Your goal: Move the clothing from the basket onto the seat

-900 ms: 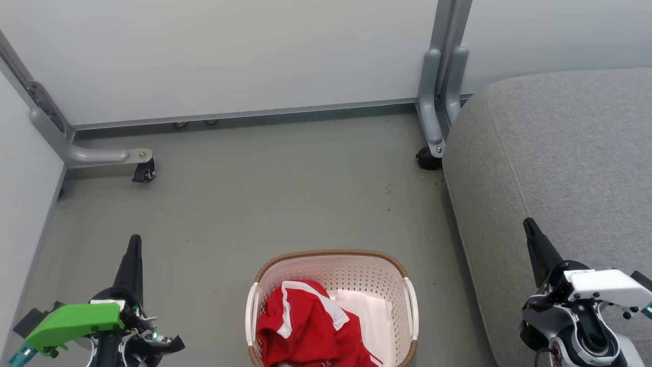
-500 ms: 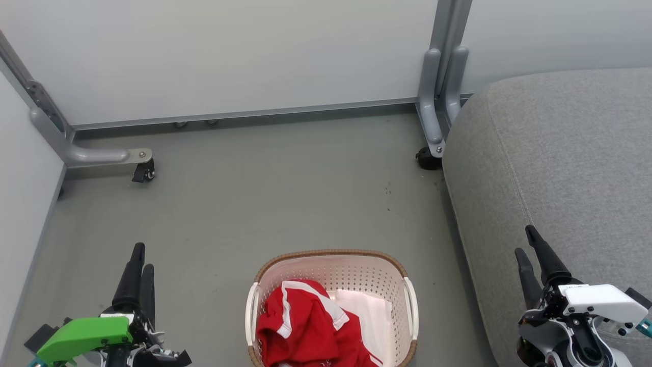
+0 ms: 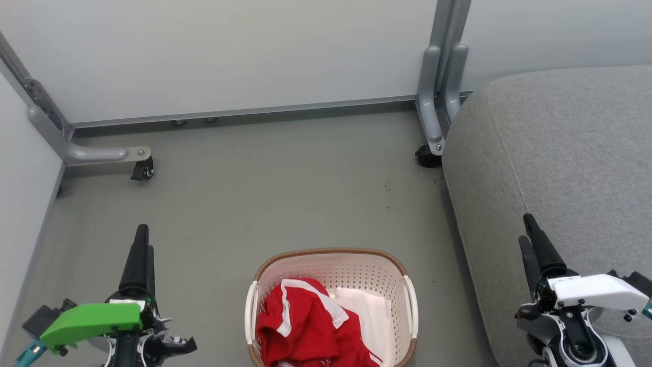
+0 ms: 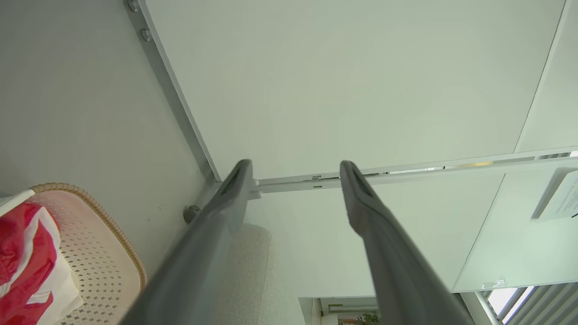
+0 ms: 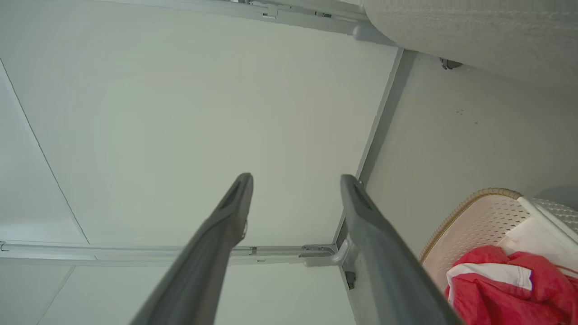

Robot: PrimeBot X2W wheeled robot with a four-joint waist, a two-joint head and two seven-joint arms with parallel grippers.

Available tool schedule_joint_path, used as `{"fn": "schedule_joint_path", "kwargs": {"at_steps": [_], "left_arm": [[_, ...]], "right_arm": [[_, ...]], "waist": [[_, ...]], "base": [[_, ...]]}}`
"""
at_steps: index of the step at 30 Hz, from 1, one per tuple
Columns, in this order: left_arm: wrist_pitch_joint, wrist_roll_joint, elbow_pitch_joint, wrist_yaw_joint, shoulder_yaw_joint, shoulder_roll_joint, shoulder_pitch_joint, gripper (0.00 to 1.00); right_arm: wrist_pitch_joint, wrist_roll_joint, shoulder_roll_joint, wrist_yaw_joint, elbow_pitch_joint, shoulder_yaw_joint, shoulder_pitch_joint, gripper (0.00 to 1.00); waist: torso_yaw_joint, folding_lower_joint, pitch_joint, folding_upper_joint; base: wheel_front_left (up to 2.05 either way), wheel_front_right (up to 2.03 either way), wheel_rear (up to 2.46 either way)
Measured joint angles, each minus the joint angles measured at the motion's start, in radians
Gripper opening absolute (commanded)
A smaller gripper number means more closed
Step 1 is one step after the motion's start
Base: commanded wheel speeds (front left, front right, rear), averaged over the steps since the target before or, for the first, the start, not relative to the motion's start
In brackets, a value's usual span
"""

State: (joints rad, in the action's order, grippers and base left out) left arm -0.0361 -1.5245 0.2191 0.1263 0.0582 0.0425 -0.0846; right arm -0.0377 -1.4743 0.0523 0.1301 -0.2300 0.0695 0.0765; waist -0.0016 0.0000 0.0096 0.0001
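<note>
The red clothing with white stripes lies bunched in the cream basket, which stands on the floor at the bottom centre of the head view. The grey seat fills the right side. My left gripper is held above the floor to the left of the basket, and my right gripper sits over the seat's front edge, right of the basket. Both are open and empty. The left wrist view has the open left gripper, basket and clothing; the right wrist view has the open right gripper, basket and clothing.
Pale partition panels close off the back and left. Their grey metal feet with castors stand at the left and by the seat's corner. Bare grey floor lies between the panels and the basket.
Both grippers have opened, so each now shows two fingers where one showed before. The basket and clothing have not moved.
</note>
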Motion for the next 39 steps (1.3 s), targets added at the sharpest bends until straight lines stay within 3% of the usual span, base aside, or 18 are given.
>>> {"fn": "schedule_joint_path", "kwargs": {"at_steps": [20, 39], "left_arm": [[0.079, 0.394, -0.089, 0.0, -0.068, 0.001, -0.01, 1.0], [0.14, 0.726, -0.097, 0.0, -0.119, 0.013, -0.009, 1.0]], "right_arm": [[0.078, 0.45, 0.024, 0.0, 0.108, -0.047, -0.001, 1.0], [0.141, 0.746, 0.035, 0.0, 0.131, -0.086, -0.008, 1.0]], "waist": [[-0.001, 0.0, 0.01, 0.0], [-0.003, 0.0, 0.013, 0.0]], "base": [[0.0, 0.0, 0.0], [0.0, 0.0, 0.0]]}}
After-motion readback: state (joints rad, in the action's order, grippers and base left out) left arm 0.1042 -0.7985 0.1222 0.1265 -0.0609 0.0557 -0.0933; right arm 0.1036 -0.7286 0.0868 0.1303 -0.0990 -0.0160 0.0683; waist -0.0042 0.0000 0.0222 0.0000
